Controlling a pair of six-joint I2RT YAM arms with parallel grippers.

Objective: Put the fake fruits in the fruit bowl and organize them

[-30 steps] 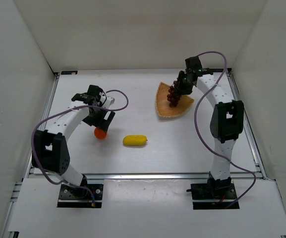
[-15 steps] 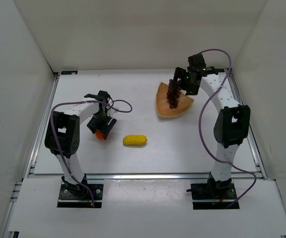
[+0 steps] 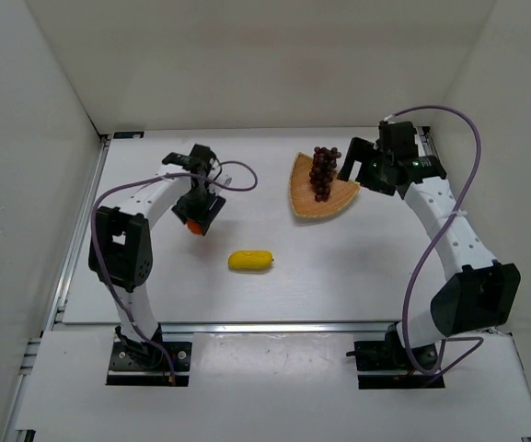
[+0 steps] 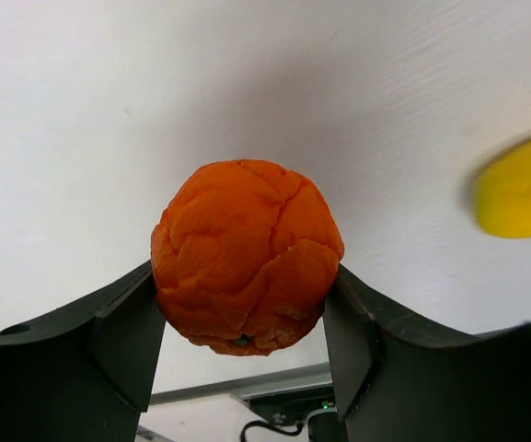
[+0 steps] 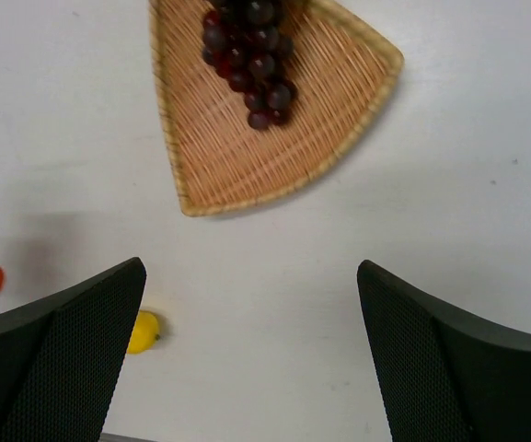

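Gripping wrinkled orange (image 4: 247,230), L gripper (image 4: 242,290) clamped; R gripper (image 5: 251,267) spread, empty; grapes (image 5: 251,64) in woven bowl (image 5: 237,161).

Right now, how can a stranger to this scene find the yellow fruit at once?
Start at the white table and look at its open middle. The yellow fruit lies there alone, nearer the front edge than the fruit bowl. It is oblong and free, while the round orange sits in the left gripper and the grapes lie in the bowl.

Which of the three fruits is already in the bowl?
The grapes, lying in the woven bowl. The left gripper holds the orange; the lemon lies on the table.
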